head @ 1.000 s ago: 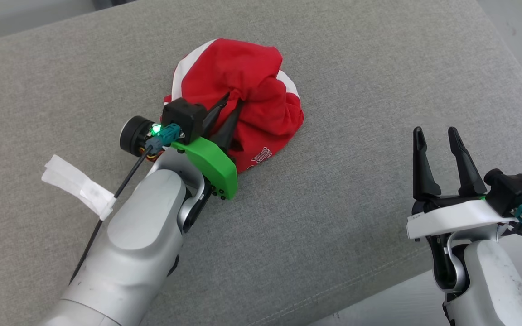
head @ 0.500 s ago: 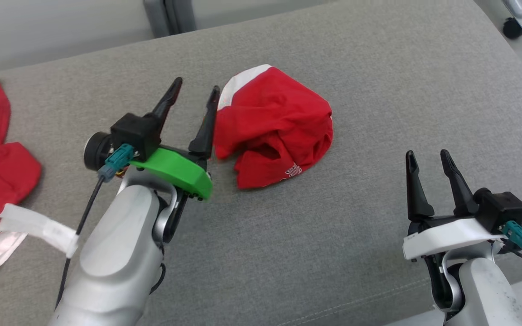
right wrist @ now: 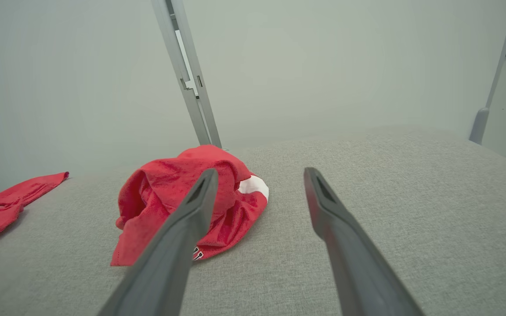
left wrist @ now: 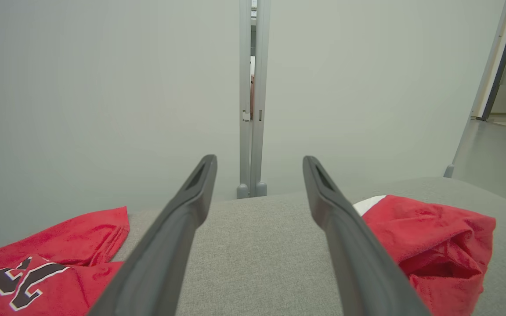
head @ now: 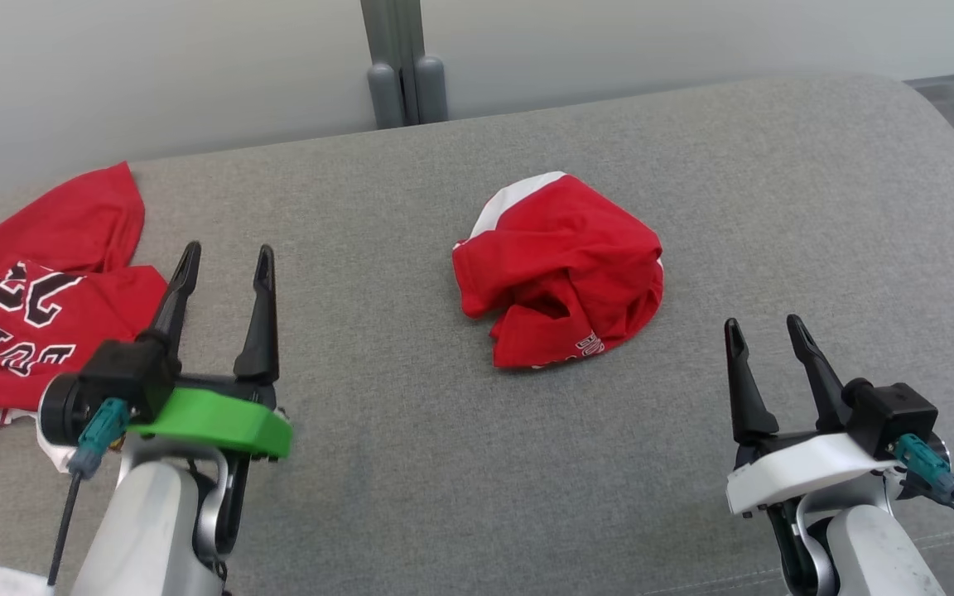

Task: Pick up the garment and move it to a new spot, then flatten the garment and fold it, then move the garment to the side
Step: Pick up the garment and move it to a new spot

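The left gripper (head: 228, 251) and right gripper (head: 762, 323) both have their fingers apart and hold nothing. Ahead and between them, the crumpled red-and-white fabric garment (head: 560, 265) lies bunched on the grey upholstered surface (head: 411, 463). It looks placed; flattening, folding and moving aside are not yet done.

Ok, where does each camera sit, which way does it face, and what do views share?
Head view: on the head, facing forward and down at the grey cushion and red garment; left gripper lower left, right gripper lower right, both open.
Left wrist view: on that wrist, facing the wall along the left fingers; garment right, lettered shirt left.
Right wrist view: on that wrist, along the right fingers; garment ahead-left.
All three show the garment.
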Robot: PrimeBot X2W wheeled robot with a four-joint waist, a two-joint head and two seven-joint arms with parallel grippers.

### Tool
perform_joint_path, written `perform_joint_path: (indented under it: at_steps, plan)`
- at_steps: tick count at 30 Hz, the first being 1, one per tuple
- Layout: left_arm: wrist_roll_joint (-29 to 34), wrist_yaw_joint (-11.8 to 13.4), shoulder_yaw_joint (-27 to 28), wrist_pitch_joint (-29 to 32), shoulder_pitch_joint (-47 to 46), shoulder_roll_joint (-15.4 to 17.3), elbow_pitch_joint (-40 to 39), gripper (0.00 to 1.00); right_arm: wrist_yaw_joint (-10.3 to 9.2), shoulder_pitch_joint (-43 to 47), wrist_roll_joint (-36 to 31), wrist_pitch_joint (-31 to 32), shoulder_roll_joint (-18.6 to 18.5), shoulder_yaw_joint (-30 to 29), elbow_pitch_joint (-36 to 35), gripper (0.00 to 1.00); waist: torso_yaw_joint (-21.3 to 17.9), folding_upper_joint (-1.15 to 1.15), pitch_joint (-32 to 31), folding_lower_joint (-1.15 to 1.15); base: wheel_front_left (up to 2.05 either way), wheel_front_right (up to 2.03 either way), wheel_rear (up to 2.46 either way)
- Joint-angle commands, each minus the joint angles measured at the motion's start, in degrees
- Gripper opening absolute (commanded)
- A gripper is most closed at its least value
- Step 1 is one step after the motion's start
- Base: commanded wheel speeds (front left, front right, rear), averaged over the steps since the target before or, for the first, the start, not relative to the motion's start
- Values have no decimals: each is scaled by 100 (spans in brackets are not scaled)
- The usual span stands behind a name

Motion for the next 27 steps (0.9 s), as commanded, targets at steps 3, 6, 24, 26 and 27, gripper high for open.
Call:
perform_joint_path:
  at_steps: [3,6,24,26,27]
  plan:
    - [78,31,269,-1,542,55,-163,100,0,138,-82,-13,-16,26,44,100,266,0,-321,0,0,0,0]
    - [140,33,507,-1,915,90,-317,100,0,174,-108,15,-16,53,35,100,337,0,-385,0,0,0,0]
    - [500,-157,1225,-1,2094,-207,-830,100,0,368,-195,210,-17,167,-141,100,594,0,-538,0,0,0,0]
    - [558,-181,1267,-1,2131,-224,-843,100,0,387,-207,226,-16,166,-163,100,589,0,-550,0,0,0,0]
    - [584,-185,1283,-1,2151,-231,-852,100,0,389,-208,234,-17,161,-166,100,587,0,-553,0,0,0,0]
